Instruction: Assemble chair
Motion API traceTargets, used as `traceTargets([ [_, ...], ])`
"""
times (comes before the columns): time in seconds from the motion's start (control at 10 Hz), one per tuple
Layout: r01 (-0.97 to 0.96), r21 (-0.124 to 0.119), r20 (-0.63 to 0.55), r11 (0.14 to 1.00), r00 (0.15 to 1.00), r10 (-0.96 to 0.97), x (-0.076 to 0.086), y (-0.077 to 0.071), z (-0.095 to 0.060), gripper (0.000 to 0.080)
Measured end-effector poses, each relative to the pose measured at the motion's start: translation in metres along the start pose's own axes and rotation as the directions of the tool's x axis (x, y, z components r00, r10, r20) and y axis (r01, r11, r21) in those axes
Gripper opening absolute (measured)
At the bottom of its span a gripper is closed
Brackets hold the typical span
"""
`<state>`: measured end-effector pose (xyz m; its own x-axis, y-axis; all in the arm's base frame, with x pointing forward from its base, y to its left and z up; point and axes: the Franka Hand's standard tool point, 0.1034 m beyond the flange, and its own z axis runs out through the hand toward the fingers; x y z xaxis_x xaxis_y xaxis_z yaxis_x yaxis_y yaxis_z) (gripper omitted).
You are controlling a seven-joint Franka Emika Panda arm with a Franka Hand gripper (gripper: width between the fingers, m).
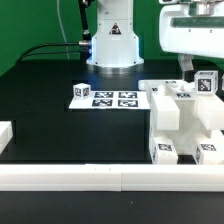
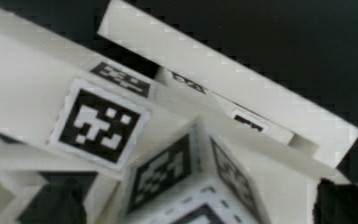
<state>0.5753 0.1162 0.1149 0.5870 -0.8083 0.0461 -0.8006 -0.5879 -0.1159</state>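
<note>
At the exterior view's right, the gripper [image 1: 186, 68] hangs over the chair [image 1: 185, 122]; it is open.

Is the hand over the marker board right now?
No, the hand hangs above the chair pieces at the exterior view's right, well apart from the marker board.

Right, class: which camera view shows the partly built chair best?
The exterior view: the chair shows almost whole, standing on the black table at the exterior view's right. The wrist view gives only a blurred close-up of some of its tagged white pieces, cropped at the edges.
</note>
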Motion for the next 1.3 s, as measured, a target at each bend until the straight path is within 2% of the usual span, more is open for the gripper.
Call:
traceTargets([
  [0.2,0.264,0.004,0.014,0.964,0.964,-0.264,0.0011,0.0028,0.002,0.0648],
  [0.4,0.324,0.005,0.018,0.946,0.946,-0.324,-0.0025,0.0025,0.0032,0.0648],
  [0.6,0.299,0.004,0.018,0.954,0.954,-0.299,-0.0028,0.0024,0.0033,0.0396],
  [0.7,0.301,0.004,0.017,0.953,0.953,-0.302,-0.0027,0.0024,0.0033,0.0396],
  [0.8,0.279,0.004,0.018,0.96,0.96,-0.279,-0.003,0.0023,0.0033,0.0262],
  [1.3,-0.021,0.0,0.019,1.0,1.0,0.021,-0.0033,0.0021,0.0033,0.0263],
])
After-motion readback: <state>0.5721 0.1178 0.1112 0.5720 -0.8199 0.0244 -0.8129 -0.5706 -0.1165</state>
